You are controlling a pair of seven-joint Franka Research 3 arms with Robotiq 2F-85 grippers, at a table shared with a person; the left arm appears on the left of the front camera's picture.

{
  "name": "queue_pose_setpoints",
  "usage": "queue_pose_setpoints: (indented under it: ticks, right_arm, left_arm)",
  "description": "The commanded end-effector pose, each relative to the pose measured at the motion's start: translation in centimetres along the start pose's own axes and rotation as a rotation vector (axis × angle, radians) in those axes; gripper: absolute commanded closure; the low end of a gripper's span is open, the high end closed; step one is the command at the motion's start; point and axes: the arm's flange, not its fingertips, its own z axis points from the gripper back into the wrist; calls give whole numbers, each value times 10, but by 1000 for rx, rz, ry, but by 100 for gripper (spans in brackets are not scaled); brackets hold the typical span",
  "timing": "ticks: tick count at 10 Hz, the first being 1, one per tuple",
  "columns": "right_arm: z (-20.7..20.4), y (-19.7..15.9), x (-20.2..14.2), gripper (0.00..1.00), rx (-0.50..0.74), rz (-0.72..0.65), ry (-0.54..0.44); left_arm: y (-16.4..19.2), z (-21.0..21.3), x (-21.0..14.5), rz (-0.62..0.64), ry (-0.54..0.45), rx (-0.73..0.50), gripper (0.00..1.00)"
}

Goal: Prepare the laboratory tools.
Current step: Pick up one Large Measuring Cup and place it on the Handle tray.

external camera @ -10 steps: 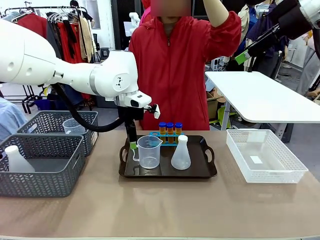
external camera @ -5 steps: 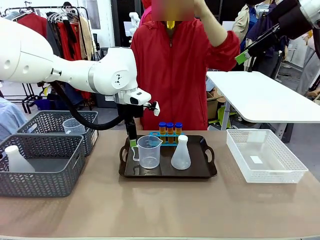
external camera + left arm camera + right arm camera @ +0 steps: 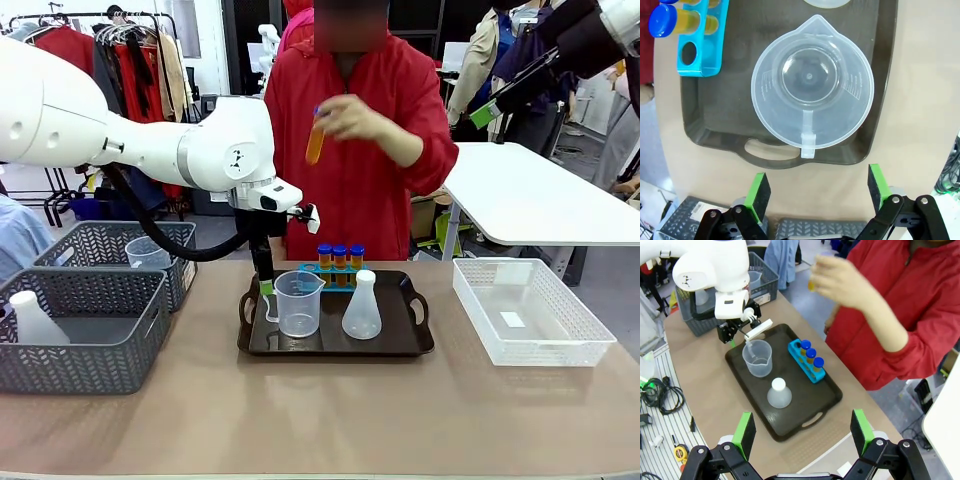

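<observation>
On the black tray [image 3: 405,340] stand a clear measuring jug [image 3: 298,303], a translucent conical flask [image 3: 361,307] and a blue rack [image 3: 340,268] holding three orange blue-capped tubes. The person holds another orange tube [image 3: 315,140] at chest height. My left gripper [image 3: 265,285] hangs open by the tray's left handle, just left of the jug. In the left wrist view its open gripper [image 3: 818,186] has the jug [image 3: 812,90] handle just ahead of the gap. My right gripper [image 3: 802,429] is open and empty, high up, off to the right of the tray [image 3: 805,400], jug [image 3: 757,358], flask [image 3: 779,392] and rack [image 3: 807,360].
Two grey mesh baskets [image 3: 90,340] stand at the left, one with a white flask [image 3: 35,320], the other with a clear cup [image 3: 148,255]. A white lattice bin [image 3: 530,310] sits at the right. The table's front strip is bare.
The person's raised hand has come down from head height to the chest, bringing an orange tube into view. My left arm has barely shifted.
</observation>
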Motion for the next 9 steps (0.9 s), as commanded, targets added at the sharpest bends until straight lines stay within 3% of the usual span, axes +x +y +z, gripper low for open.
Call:
queue_pose_setpoints:
  ticks: [1,9]
  right_arm:
    - [1,0,0,0,7,-1,-9]
    - [1,0,0,0,7,-1,-9]
  left_arm:
    - [7,15,-9,33,13,1,0]
    - [30,150,-99,175,-223,63,0]
